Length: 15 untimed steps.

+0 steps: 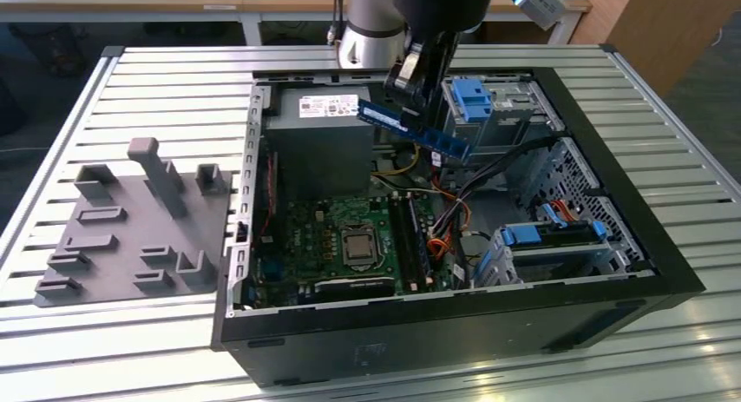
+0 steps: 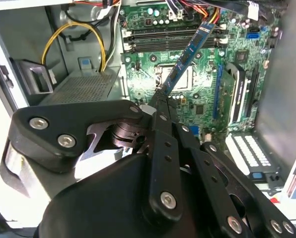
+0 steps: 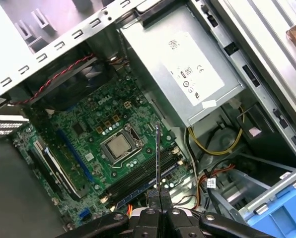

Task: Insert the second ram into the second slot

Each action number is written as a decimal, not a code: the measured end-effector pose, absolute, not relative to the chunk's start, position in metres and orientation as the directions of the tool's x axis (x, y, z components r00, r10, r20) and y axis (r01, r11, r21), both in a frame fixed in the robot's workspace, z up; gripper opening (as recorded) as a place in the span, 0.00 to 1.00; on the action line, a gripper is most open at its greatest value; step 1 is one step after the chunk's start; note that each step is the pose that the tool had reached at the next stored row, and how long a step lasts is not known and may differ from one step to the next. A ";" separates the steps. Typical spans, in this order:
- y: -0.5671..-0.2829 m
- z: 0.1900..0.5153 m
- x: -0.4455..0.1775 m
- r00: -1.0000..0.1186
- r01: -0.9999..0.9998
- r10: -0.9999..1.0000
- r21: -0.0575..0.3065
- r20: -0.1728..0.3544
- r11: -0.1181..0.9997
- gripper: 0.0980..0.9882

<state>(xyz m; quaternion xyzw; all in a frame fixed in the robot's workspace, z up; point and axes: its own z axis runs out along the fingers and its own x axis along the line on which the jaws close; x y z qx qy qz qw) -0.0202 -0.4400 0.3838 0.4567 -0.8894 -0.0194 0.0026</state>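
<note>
My gripper (image 1: 405, 96) is shut on the second ram (image 1: 417, 131), a thin dark blue stick. The stick hangs tilted in the air above the open computer case (image 1: 463, 311), near the power supply (image 1: 324, 141). In the second wrist view the second ram (image 2: 187, 54) juts out from the fingertips (image 2: 160, 104) towards the motherboard. In the first wrist view the second ram (image 3: 158, 158) stands edge-on above the row of memory slots (image 3: 140, 177). Those memory slots (image 1: 414, 241) lie beside the processor socket (image 1: 357, 243), well below the stick. I cannot tell which one is the second slot.
A grey fixture with pegs (image 1: 127, 228) lies on the slatted table at the exterior view's left. Light-blue drive brackets (image 1: 469, 98) (image 1: 556, 233) sit inside the case at the exterior view's right. Orange and black cables (image 1: 446, 220) run close to the slots.
</note>
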 end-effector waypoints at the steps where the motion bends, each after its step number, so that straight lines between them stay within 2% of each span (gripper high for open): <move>1: -0.440 0.384 -0.020 -0.591 -0.806 -0.806 0.037 -0.013 0.590 0.02; 15: -0.440 0.384 -0.020 -0.686 -0.728 -0.728 0.037 -0.013 0.685 0.02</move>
